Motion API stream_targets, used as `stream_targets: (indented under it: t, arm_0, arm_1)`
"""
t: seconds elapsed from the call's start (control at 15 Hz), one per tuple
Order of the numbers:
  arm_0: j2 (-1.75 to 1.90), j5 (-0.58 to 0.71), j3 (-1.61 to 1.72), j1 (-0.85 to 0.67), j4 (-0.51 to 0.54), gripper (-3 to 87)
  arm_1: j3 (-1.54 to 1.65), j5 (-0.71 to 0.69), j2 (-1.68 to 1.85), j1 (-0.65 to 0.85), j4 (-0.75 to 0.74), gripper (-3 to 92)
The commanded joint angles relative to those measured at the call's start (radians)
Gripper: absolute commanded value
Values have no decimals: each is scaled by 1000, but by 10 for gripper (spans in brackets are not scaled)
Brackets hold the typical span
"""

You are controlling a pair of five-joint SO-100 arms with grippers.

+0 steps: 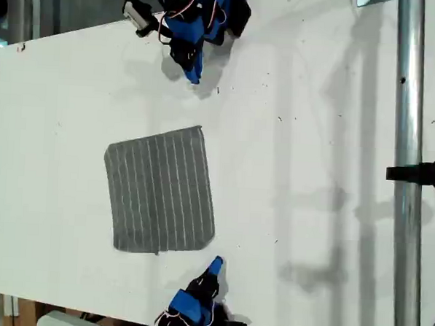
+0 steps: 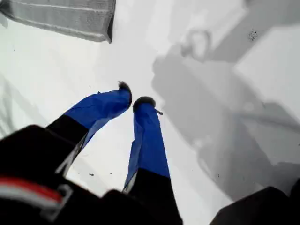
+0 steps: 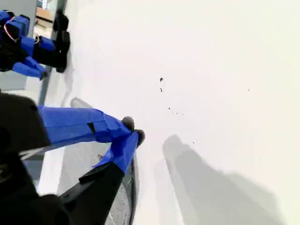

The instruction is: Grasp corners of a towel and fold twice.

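Pincer of my first gripper (image 2: 133, 99) is all but together, only a sliver of gap between the black-tipped blue fingers (image 2: 148, 136), nothing held. It hangs over bare white table (image 1: 313, 139), tips angled down toward the towel (image 1: 161, 191) but well short of it; the first wrist view catches just one rounded corner (image 2: 108, 33) of the cloth ahead. In the exterior view this first gripper (image 1: 195, 76) reaches down from the arm at the top edge. My second gripper (image 3: 133, 131) has its tips pressed together, empty, pointing along the table, with the towel's edge (image 3: 123, 206) just beside and below it. In the exterior view the second gripper (image 1: 216, 264) comes up from the bottom edge, its tip near the towel corner (image 1: 209, 239) at the exterior view's lower right, not touching. Towel lies flat, unfolded, stripes running between the two arms, roughly mid-table, slightly toward the exterior view's left. Metal pole (image 1: 410, 107) stands at the exterior view's right.
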Motion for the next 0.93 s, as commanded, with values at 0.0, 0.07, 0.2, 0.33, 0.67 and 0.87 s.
stream_targets:
  t: [0.0, 0.07, 0.2, 0.33, 0.67, 0.87]
  arm_0:
    - [6, -445, 2, -321, 9, -29]
    - [6, -443, 2, -321, 9, -29]
    - [6, -443, 2, -321, 9, -29]
    - [6, -445, 3, -321, 9, -29]
    - [6, -446, 3, -314, 9, -29]
    - [6, -446, 3, -305, 9, -29]
  arm_1:
    - [-12, -9, 5, -29, 11, -3]
    - [-12, -9, 5, -31, 11, -3]
    - [-12, -9, 5, -31, 11, -3]
    - [-12, -8, 5, -38, 11, -3]
    - [-12, -11, 5, -51, 11, -3]
    - [-12, -12, 5, -57, 11, -3]
